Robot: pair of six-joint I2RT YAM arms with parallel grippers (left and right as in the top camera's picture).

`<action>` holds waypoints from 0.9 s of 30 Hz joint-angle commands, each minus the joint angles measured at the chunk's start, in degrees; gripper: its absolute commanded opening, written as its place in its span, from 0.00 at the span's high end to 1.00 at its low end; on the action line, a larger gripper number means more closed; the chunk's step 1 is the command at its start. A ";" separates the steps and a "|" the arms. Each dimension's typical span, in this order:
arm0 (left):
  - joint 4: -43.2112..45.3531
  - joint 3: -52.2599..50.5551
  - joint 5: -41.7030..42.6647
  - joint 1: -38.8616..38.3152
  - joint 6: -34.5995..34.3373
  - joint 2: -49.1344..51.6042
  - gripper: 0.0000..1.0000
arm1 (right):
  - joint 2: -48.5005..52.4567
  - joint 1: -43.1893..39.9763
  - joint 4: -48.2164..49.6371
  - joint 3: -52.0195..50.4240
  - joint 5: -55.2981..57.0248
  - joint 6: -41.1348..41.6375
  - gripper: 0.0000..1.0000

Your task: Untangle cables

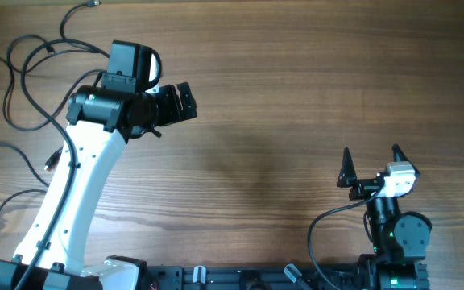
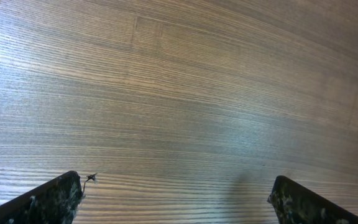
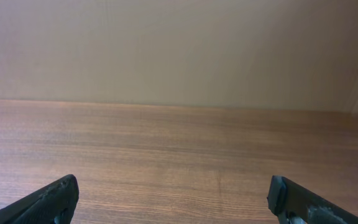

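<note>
my left gripper (image 1: 188,101): released, empty | cables (image 1: 63,36): loose loops on the counter (image 1: 280,97), behind this gripper, which faces away from them | my right gripper (image 1: 370,161): released, empty, well apart from them | next, I judge: left arm nearer, must turn back toward the loops

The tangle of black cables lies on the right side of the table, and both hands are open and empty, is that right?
Not quite: the overhead view shows the cables on the left side of the table. The left hand and the right hand are open and empty, as you said.
</note>
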 commanded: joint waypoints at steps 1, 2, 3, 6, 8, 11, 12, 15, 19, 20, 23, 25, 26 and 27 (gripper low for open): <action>-0.02 -0.31 -0.37 -0.20 0.70 0.22 0.00 | -0.52 -0.22 0.17 -0.04 0.39 -0.11 0.00; -0.02 -0.31 -0.37 -0.20 0.70 0.24 0.00 | -0.52 -0.22 0.17 -0.04 0.39 -0.11 0.00; -0.02 -0.31 -0.39 -0.15 0.72 0.50 0.00 | -0.52 -0.22 0.17 -0.04 0.39 -0.13 0.00; -0.68 -0.31 -0.61 -0.13 0.72 -0.48 0.00 | -0.52 -0.22 0.17 -0.04 0.39 -0.11 0.00; -4.00 -0.33 -0.59 -0.13 0.70 -2.51 0.00 | -0.52 -0.22 0.17 -0.04 0.39 -0.11 0.00; -4.63 -2.40 -2.69 -0.13 0.72 -5.14 0.00 | -0.48 -0.22 0.17 -0.04 0.39 -0.11 0.00; -2.91 -5.05 -3.61 -0.04 0.74 -6.49 0.00 | -0.48 -0.22 0.17 -0.04 0.39 -0.09 0.00; 0.07 -13.60 -3.06 1.40 0.04 -10.73 0.00 | -0.46 -0.22 0.17 -0.04 0.39 -0.13 0.00; 0.15 -21.73 -2.69 5.16 0.39 -19.39 0.00 | -0.46 -0.22 0.17 -0.04 0.39 -0.13 0.00; 0.46 -23.52 -2.69 6.16 1.14 -21.92 0.00 | -0.46 -0.22 0.17 -0.04 0.39 -0.11 0.00; 6.80 -31.78 -2.67 8.37 2.21 -30.60 0.00 | -0.46 -0.22 0.17 -0.04 0.39 -0.11 0.00; 13.70 -38.03 -0.87 8.50 6.56 -35.82 0.00 | -0.46 -0.22 0.17 -0.04 0.39 -0.11 0.00; 17.90 -41.70 0.90 8.50 10.19 -39.15 0.00 | -0.46 -0.22 0.17 -0.04 0.39 -0.11 0.00; 21.55 -45.48 1.68 8.50 12.15 -42.91 0.01 | -0.46 -0.22 0.17 -0.04 0.39 -0.11 0.00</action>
